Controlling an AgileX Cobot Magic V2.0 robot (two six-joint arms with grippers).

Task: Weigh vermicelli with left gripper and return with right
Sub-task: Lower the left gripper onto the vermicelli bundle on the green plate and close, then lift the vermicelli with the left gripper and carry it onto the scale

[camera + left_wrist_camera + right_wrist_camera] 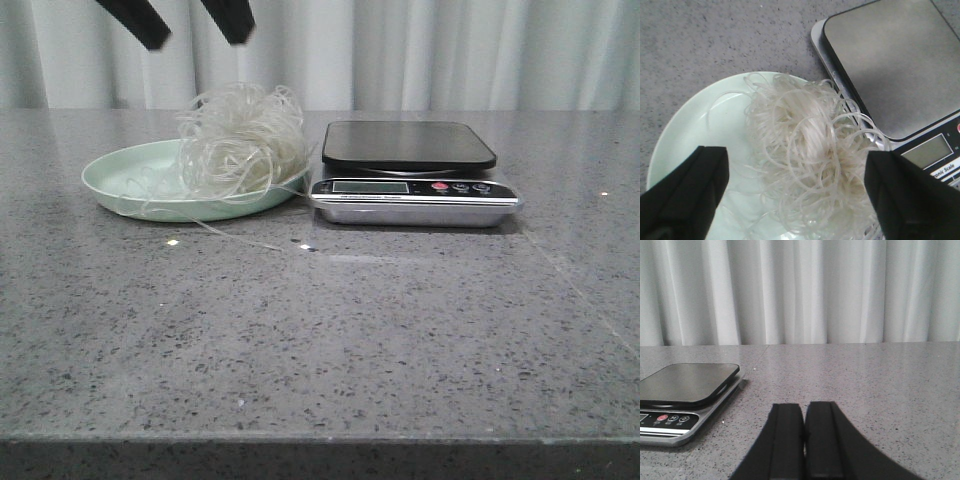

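The vermicelli (240, 140), a fluffy tangle of translucent whitish strands, lies on the right part of a pale green plate (120, 180). It also shows in the left wrist view (810, 155) on that plate (685, 135). My left gripper (198, 32) hangs open above the vermicelli, well clear of it; in the left wrist view (797, 162) its black fingers (685, 190) stand wide on either side of the tangle. The kitchen scale (410, 170) with a dark platform stands right of the plate, empty. My right gripper (804, 412) is shut and empty, low over the table, right of the scale (685, 390).
Grey speckled stone table (320, 330) with its front edge near the camera. A stray noodle strand (235, 238) trails off the plate onto the table. White curtain (450, 50) behind the table.
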